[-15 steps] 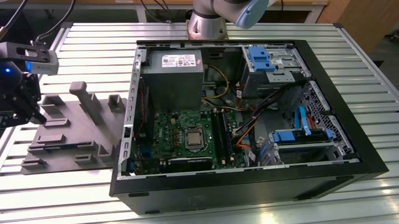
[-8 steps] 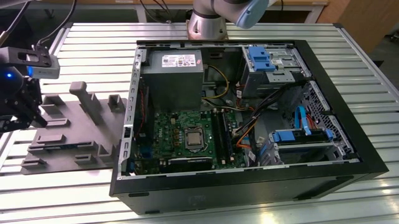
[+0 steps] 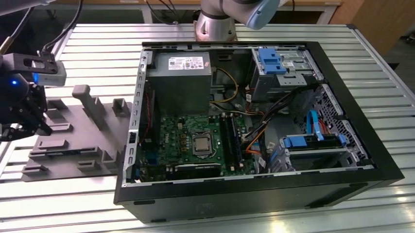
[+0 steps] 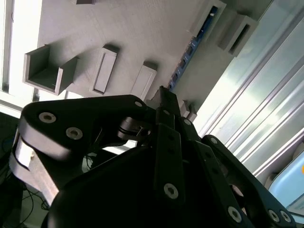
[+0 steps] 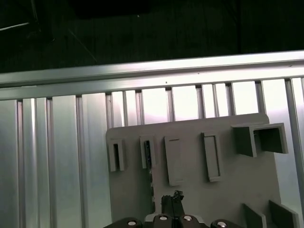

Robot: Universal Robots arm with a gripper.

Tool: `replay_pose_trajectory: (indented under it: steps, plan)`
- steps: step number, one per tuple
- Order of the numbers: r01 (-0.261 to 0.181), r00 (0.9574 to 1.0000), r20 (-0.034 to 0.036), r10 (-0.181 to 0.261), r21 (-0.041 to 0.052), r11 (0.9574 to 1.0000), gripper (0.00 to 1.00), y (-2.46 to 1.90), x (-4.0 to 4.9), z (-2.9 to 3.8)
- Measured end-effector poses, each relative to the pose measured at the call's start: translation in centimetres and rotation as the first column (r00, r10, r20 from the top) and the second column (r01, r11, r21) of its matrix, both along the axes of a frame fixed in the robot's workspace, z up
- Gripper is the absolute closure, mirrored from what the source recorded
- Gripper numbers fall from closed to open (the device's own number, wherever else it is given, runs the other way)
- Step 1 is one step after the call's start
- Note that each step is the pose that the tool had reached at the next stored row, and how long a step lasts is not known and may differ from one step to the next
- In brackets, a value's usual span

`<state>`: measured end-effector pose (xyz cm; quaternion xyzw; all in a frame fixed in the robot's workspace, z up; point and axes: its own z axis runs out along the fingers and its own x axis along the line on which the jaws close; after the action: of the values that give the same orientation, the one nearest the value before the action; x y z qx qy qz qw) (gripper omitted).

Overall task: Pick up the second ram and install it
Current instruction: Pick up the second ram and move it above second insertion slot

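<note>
The second ram [image 4: 190,50] is a thin dark stick with small chips, standing on its long edge in holders of the grey fixture block [image 4: 133,28]. In the first wrist view the ram [image 5: 147,151] shows edge-on in a holder of the fixture block [image 5: 228,190]. My gripper [image 4: 164,92] hovers just off the stick's near end, fingers together and holding nothing. Its tips [image 5: 173,199] sit beside the stick's line, apart from it. In the exterior view my gripper [image 3: 40,129] hangs over the fixture block [image 3: 71,145] at that view's far left.
An open black computer case [image 3: 259,194] lies on the slatted metal table [image 3: 97,43], to the exterior view's right of the fixture. Inside are the green motherboard [image 3: 188,131] with long black slots [image 3: 230,138], a power supply [image 3: 178,77], cables and blue drive bays. Upright posts [image 3: 84,99] rise from the fixture.
</note>
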<state>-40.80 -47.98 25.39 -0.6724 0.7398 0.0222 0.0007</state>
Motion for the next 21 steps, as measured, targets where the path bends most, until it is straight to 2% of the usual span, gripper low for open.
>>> replay_pose_trajectory:
  steps: [7, 21]
  plan:
    - [-0.001, 1.0000, 0.0000, 0.001, 0.0001, 1.0000, 0.89, -0.30, 0.84, -0.37]
    - [-0.017, 0.9999, -0.0013, 0.017, -0.0009, 0.9999, 0.89, -0.64, 1.00, -1.35]
